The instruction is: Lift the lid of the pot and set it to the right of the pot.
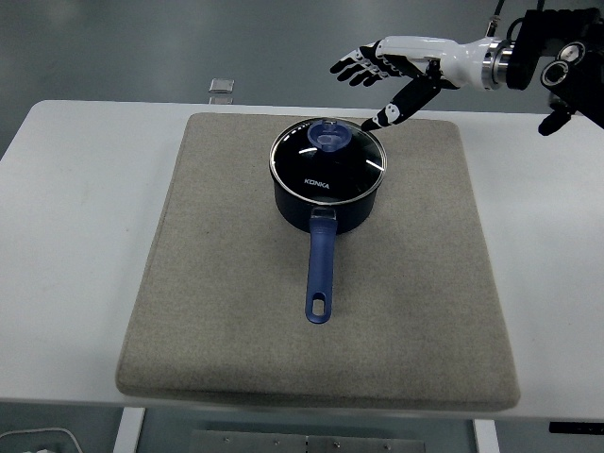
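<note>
Item: pot lid (329, 157), glass with a metal rim, seated flat on the pot (326, 200). A blue knob (329, 139) stands at its centre. I judge the glass pane smooth and slippery, breakable if dropped, moderately heavy for its size, and stiff throughout. The knob is the only sound purchase; I would take it between thumb and fingers from above, not at the rim.

Item: pot, dark blue, on the far half of a grey mat (236, 311), its long blue handle (321, 269) pointing toward me. The mat lies on the white table (66, 236). The mat to the right of the pot is bare, and I judge its soft surface kind to glass on set-down.

Item: right hand (392, 71), entering from the upper right, above and just right of the lid. Fingers spread, thumb (394, 109) angled down toward the lid's far-right rim, holding nothing; I cannot tell whether it touches.

Item: left arm, not visible.

Status: lid not yet lifted.
</note>
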`<state>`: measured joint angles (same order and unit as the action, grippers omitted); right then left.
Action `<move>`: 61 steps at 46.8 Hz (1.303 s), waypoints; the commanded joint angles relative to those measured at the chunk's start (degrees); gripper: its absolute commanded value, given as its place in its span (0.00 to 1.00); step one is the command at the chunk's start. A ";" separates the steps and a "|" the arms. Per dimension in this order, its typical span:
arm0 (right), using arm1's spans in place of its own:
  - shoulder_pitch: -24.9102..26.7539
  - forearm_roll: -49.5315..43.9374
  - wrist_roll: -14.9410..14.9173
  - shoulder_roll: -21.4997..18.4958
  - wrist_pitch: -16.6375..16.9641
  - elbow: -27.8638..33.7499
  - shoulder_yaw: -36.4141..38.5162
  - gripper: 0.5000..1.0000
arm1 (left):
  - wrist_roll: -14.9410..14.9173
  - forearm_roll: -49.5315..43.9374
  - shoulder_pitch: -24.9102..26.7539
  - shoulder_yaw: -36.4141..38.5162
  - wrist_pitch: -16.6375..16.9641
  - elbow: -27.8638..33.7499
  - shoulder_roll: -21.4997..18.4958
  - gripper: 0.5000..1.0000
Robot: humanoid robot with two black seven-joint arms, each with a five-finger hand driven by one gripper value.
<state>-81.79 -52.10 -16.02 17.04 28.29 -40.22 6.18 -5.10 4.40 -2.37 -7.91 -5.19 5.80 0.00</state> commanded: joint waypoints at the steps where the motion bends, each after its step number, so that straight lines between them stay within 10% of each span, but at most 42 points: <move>1: -1.70 -0.63 0.02 -0.34 0.01 -0.12 -2.48 0.79 | 0.00 0.00 0.00 0.00 0.00 0.00 0.00 1.00; 61: -6.19 -8.98 0.64 -8.16 -4.99 0.58 -14.62 0.73 | 0.00 0.00 0.00 0.00 0.00 0.00 0.00 1.00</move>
<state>-88.00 -61.08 -15.41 8.88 23.56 -39.70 -8.26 -5.10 4.39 -2.38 -7.91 -5.19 5.80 0.00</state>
